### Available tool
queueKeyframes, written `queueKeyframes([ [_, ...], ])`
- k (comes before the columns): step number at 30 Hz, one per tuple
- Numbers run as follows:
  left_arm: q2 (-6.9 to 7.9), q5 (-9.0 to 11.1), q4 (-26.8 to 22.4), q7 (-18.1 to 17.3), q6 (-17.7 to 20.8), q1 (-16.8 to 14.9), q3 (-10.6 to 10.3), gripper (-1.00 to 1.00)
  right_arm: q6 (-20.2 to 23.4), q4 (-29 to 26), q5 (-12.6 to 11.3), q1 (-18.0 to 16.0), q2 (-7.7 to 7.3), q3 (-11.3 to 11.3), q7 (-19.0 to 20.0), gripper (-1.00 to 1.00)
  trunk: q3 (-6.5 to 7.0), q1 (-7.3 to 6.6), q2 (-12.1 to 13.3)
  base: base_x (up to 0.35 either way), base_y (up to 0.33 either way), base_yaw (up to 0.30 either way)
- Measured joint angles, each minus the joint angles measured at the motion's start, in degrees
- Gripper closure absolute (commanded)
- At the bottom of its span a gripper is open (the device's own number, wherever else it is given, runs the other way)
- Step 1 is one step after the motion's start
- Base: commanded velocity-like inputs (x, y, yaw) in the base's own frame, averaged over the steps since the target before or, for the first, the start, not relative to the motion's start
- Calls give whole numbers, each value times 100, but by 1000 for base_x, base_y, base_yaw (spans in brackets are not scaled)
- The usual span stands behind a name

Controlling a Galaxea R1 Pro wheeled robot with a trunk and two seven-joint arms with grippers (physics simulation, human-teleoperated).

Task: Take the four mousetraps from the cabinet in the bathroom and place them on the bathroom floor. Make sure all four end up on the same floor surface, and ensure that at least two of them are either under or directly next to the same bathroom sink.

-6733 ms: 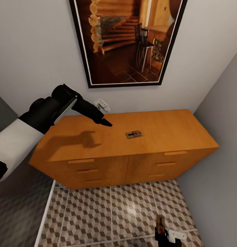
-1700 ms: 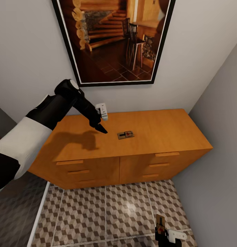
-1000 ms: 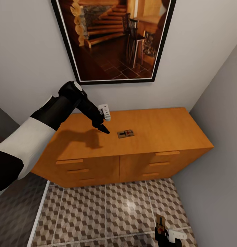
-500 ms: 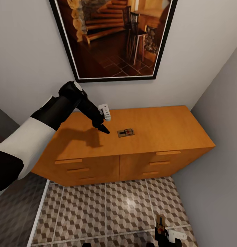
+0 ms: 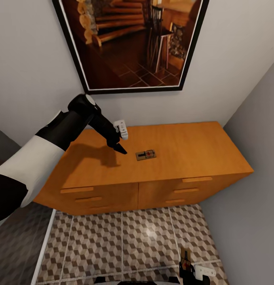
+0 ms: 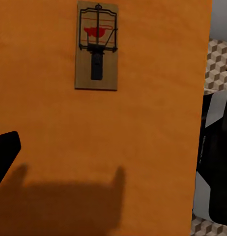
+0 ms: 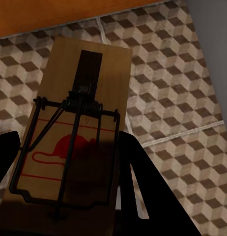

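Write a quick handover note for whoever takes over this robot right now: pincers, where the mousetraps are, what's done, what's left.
Left pincer: hovering low over the cabinet top, just beside the mousetrap on the cabinet; empty, jaw state unclear.
Right pincer: held low above the bathroom floor, shut on the held mousetrap.
Done: one trap picked up. Neither visible trap is on the floor yet.
Left: grasp the trap on the cabinet, set both on the tiles by the sink, then account for the other two.
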Motion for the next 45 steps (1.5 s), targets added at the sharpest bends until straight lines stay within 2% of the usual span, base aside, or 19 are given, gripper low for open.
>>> queueKeyframes([
  [36,-1,-1,2,167,0,28,-18,-100,0,0,0,0,0,0,-2,100,-292,0,-1,23,0,0],
  [43,-40,-2,32,170,0,31,-20,-100,0,0,0,0,8,1,-2,100,-294,0,-1,0,0,0],
  [45,-112,-2,122,170,1,31,-20,-100,0,0,1,0,9,1,-2,100,-294,0,-1,0,0,0],
])
